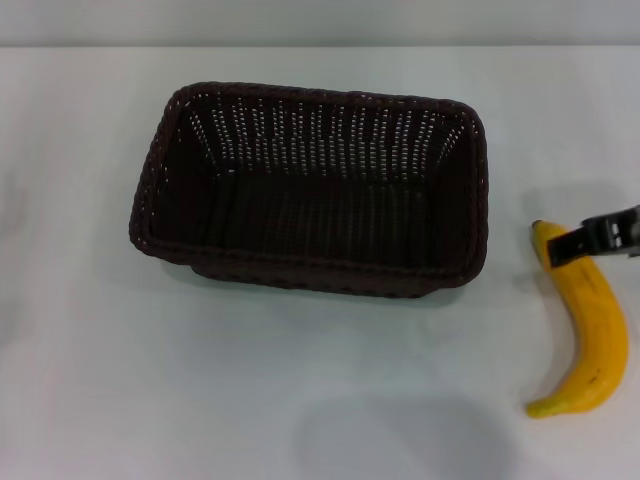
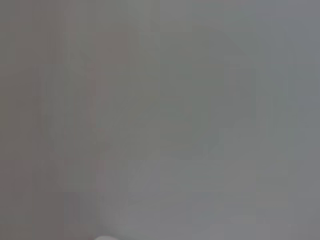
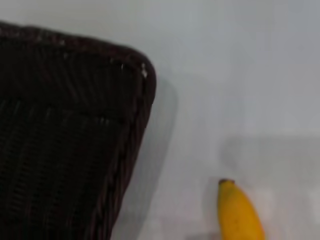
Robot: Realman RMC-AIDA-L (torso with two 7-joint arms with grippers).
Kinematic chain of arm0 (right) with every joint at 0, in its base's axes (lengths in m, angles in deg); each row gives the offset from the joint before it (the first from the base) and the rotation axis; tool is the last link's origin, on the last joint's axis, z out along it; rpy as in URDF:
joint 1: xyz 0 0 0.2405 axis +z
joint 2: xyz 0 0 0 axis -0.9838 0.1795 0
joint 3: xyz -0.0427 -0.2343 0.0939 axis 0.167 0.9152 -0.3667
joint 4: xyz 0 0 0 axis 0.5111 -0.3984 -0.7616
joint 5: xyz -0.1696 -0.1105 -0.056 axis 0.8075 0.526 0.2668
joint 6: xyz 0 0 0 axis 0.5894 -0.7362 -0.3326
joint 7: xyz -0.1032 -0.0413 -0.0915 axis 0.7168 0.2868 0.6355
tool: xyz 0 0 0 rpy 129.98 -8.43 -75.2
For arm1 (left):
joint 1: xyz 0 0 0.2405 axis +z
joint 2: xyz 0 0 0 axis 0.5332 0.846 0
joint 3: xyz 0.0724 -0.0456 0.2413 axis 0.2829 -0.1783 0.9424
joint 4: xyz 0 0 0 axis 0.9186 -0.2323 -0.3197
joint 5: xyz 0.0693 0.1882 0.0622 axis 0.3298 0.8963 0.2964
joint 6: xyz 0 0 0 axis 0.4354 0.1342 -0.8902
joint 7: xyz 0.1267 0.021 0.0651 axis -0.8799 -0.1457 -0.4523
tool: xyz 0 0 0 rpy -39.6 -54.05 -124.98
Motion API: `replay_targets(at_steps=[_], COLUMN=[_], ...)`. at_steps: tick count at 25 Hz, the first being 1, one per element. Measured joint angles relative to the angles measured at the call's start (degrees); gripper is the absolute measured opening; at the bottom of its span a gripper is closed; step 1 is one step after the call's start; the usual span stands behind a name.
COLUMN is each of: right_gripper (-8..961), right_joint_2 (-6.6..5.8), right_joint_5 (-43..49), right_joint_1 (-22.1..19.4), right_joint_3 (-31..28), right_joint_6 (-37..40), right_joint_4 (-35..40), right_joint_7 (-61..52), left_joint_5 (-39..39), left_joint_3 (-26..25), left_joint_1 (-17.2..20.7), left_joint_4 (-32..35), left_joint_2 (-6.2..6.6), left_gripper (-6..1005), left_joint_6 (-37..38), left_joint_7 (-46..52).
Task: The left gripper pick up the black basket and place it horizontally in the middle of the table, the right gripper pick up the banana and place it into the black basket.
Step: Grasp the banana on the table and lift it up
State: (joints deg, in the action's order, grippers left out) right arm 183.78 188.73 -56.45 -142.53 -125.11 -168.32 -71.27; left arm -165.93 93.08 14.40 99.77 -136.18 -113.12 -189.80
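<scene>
The black basket [image 1: 300, 268] stands upright in the middle of the white table [image 1: 250, 400], its long side across the view, and it is empty. The banana [image 1: 600, 330] lies on the table to the right of the basket, its dark tip toward the far side. My right gripper [image 1: 588, 240] reaches in from the right edge, and a black finger [image 1: 566, 245] lies across the banana's far end. The right wrist view shows the basket's corner [image 3: 142, 85] and the banana's tip end [image 3: 239, 212] beside it. My left gripper is out of view.
The left wrist view shows only a plain pale surface. A soft shadow [image 1: 400, 435] falls on the table in front of the basket. A pale wall runs along the table's far edge [image 1: 320, 45].
</scene>
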Motion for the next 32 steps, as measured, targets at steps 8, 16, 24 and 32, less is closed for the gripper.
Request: replay_targets(at_steps=[8,16,24,32], right_gripper=[805,778,751,625], right_joint_2=[0.10,0.07,0.07,-0.02], right_joint_5=[2.14,2.80,2.84,2.91], right_joint_1=[0.75,1.93,2.02,1.89], right_joint_3=[5.84,6.93,7.48,7.34], right_joint_6=[0.82,3.80,6.48,6.70], right_joint_4=[5.54,13.24,16.53,17.55], right_joint_7=[-4.04,-3.92,-3.75,-2.93], left_joint_5=[0.15,0.86,0.90,0.89], left_joint_3=[0.35,0.44,0.43,0.43], left_joint_1=[-1.20,-1.67,-1.78,-1.87], left_joint_4=[-0.38,-0.80,-0.79,-0.79], left_joint_2=[0.35,0.43,0.38,0.46], left_gripper=[733,733,733,734], left_joint_6=[0.26,0.30,0.31,0.31], left_joint_7=[-0.19,-0.37,-0.42,-0.45])
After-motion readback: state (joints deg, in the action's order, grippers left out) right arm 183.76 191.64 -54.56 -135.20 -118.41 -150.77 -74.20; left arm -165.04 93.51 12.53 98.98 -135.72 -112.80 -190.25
